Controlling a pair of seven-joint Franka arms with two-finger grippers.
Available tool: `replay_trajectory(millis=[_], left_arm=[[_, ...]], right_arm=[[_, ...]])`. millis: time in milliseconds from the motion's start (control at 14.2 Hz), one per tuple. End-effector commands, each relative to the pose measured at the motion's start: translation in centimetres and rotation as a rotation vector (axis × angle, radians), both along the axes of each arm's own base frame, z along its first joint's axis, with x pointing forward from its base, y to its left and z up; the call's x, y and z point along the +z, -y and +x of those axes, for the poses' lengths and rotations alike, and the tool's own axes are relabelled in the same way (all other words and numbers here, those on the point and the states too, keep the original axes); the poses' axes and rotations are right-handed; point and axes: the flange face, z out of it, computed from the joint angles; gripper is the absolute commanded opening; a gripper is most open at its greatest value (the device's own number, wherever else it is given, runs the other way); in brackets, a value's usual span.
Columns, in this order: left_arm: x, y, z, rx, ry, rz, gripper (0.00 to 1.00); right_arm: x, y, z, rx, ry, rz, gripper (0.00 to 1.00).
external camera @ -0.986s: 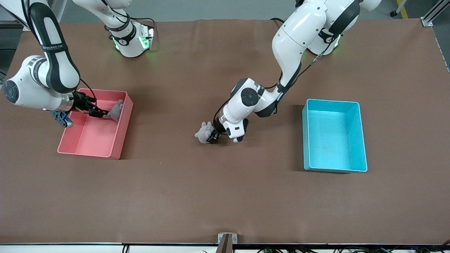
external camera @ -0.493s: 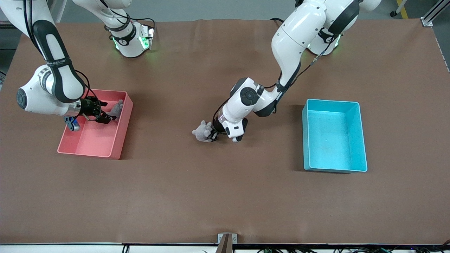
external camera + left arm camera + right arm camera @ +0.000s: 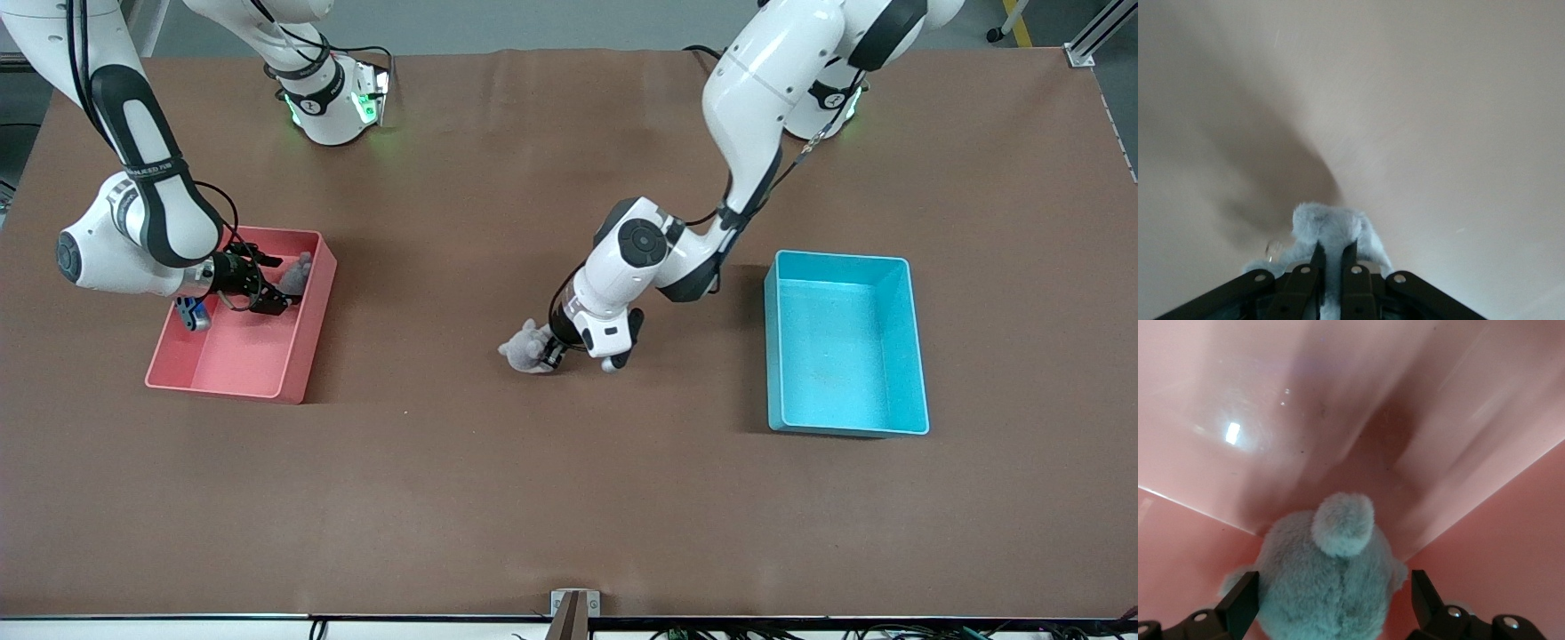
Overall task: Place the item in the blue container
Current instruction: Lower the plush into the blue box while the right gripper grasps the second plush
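- Spreading under everything was the wide brown table (image 3: 569, 498), carrying two bins well apart, one toward each arm's end.
- Toward the left arm's end sat the light cyan-blue rectangular plastic bin (image 3: 916, 356) with low walls and a pale rim; nothing lay in it.
- Toward the right arm's end sat the pink rectangular plastic bin (image 3: 307, 356), holding one small grey plush toy (image 3: 296, 274) in a corner.
- Over that pink bin hung the right pincer (image 3: 267, 298), its fingers spread wide on either side of the toy without pinching it.
- Near the table's middle, the left pincer (image 3: 549, 354) was squeezed tight on a second small grey plush animal (image 3: 524, 347), low at the table and well apart from the blue bin.
- Judging the step as lift and carry: raise the plush above the blue bin's rim first, then release only once over the bin's floor, since the soft fabric could slip.
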Motion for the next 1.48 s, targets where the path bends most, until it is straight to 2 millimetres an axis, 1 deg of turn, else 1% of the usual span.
replay_trajectory(millis=[0,70,141,211,282,352,423,493,563,704,845,915,986,1056,1127,1197,1268,1338,1408], left_arm=[[6.9,-6.4,2.9,-0.063,0.031,0.152,0.00],[8.8,-8.8,3.9,-0.109,0.035,0.211,0.00],[10.2,-11.0,4.7,-0.147,0.026,0.243,0.00],[11.3,-13.2,5.3,-0.202,0.010,0.277,0.00],[12.0,-16.2,6.0,-0.261,-0.030,0.317,0.00],[12.1,-19.0,6.5,-0.297,-0.070,0.345,0.00],[12.5,-22.3,7.3,-0.327,-0.086,0.361,0.00],[12.2,-25.1,7.8,-0.353,-0.109,0.371,0.00],[11.7,-27.8,8.2,-0.385,-0.129,0.380,0.00],[10.2,-33.3,8.8,-0.433,-0.158,0.425,0.00],[8.6,-37.0,8.9,-0.481,-0.183,0.471,0.00],[8.1,-38.5,9.0,-0.487,-0.194,0.476,0.00],[7.9,-39.2,9.0,-0.508,-0.195,0.475,0.00],[7.1,-40.6,8.8,-0.522,-0.211,0.470,0.01],[5.8,-41.9,8.7,-0.530,-0.232,0.463,0.07],[5.0,-42.7,8.7,-0.524,-0.246,0.458,0.22],[4.2,-43.2,8.8,-0.519,-0.254,0.455,0.45],[4.0,-43.2,8.8,-0.516,-0.254,0.454,0.74],[3.8,-43.1,8.9,-0.511,-0.256,0.452,0.99]], right_arm=[[-0.5,-0.6,-0.4,-0.019,-0.022,0.019,0.79],[-0.6,-1.4,-0.3,-0.002,-0.025,0.020,0.66],[-0.6,-1.7,-0.3,0.005,-0.026,0.021,0.54],[-0.5,-1.7,-0.2,0.007,-0.027,0.022,0.46],[-0.4,-1.8,-0.2,0.010,-0.029,0.025,0.30],[-0.4,-1.9,-0.1,0.013,-0.028,0.024,0.21],[-0.2,-1.8,0.1,0.013,-0.021,0.023,0.14],[0.0,-1.7,0.2,0.012,-0.018,0.024,0.11],[0.4,-1.7,0.6,0.020,-0.013,0.025,0.05],[2.1,-1.1,2.1,0.041,-0.007,0.037,0.03],[4.4,-0.3,3.8,0.110,-0.016,0.014,0.02],[5.9,0.5,4.8,0.126,-0.026,0.008,0.02],[8.1,1.0,6.0,0.138,-0.040,0.014,0.02],[10.0,1.2,7.1,0.153,-0.054,0.013,0.02],[11.6,1.1,7.9,0.160,-0.065,0.000,0.02],[13.2,0.5,8.7,0.147,-0.077,-0.025,0.02],[14.6,-0.5,9.5,0.126,-0.086,-0.042,0.02],[15.9,-2.5,10.2,0.116,-0.098,-0.060,0.02],[16.6,-4.8,10.8,0.101,-0.100,-0.077,0.02]])
